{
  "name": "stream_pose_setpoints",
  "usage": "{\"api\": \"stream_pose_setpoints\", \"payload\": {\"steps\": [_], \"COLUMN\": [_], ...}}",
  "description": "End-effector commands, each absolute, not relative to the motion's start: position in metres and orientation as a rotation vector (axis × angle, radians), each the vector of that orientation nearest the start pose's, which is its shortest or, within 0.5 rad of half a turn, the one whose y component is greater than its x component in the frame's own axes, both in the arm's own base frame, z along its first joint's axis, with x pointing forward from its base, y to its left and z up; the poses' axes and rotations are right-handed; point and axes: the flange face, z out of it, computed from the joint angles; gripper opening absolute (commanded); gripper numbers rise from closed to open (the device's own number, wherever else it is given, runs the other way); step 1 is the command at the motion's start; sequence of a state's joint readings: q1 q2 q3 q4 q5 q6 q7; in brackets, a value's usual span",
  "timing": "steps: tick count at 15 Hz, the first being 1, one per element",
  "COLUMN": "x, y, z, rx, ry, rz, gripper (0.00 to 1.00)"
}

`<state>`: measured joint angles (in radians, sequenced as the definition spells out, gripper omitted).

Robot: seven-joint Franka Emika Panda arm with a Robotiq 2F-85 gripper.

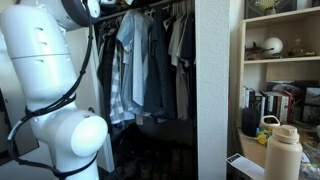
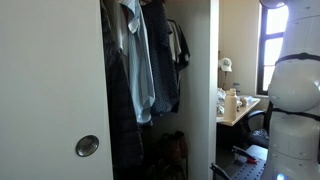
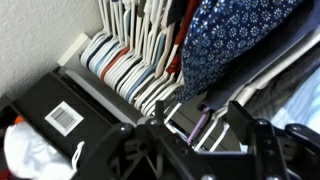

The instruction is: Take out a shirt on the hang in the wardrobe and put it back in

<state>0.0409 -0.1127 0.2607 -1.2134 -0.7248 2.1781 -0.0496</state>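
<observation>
Jaws spread wide, nothing clamped as far as wrist view shows; gripper [image 3: 195,140] sits low in frame. Left to right: black box [image 3: 60,115] with barcode label, stack of white hangers [image 3: 125,65] just beside it, then shirt [image 3: 225,45] hanging among other garments inside wardrobe [image 1: 210,90]. Judgement: shirt hangs in wardrobe, not in grip. Either take-out not begun or put-back already done; can't tell which.

One wardrobe [image 1: 218,90] holds perhaps seven hanging shirts [image 1: 150,60], too overlapped to count surely. One bookshelf [image 1: 285,60] stands at three o'clock, one bottle [image 1: 283,155] at five o'clock.
</observation>
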Motion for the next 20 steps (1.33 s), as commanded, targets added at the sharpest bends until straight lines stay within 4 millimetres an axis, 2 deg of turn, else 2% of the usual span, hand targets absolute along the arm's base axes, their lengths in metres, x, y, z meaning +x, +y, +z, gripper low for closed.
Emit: {"api": "stream_pose_setpoints", "payload": {"steps": [1, 2, 8, 13, 14, 17, 20], "x": [0.417, 0.404, 0.333, 0.284, 0.304, 0.287, 0.287], "y": [0.158, 0.164, 0.193, 0.193, 0.198, 0.196, 0.196], "z": [0.955, 0.959, 0.964, 0.960, 0.966, 0.964, 0.962], "rx": [2.065, 2.069, 2.110, 2.134, 2.130, 2.126, 2.126], "ry": [0.440, 0.443, 0.427, 0.321, 0.369, 0.342, 0.342], "rz": [1.385, 1.382, 1.363, 1.362, 1.368, 1.367, 1.361], "gripper": [0.97, 1.00, 1.00, 1.00, 1.00, 1.00, 1.00]}}
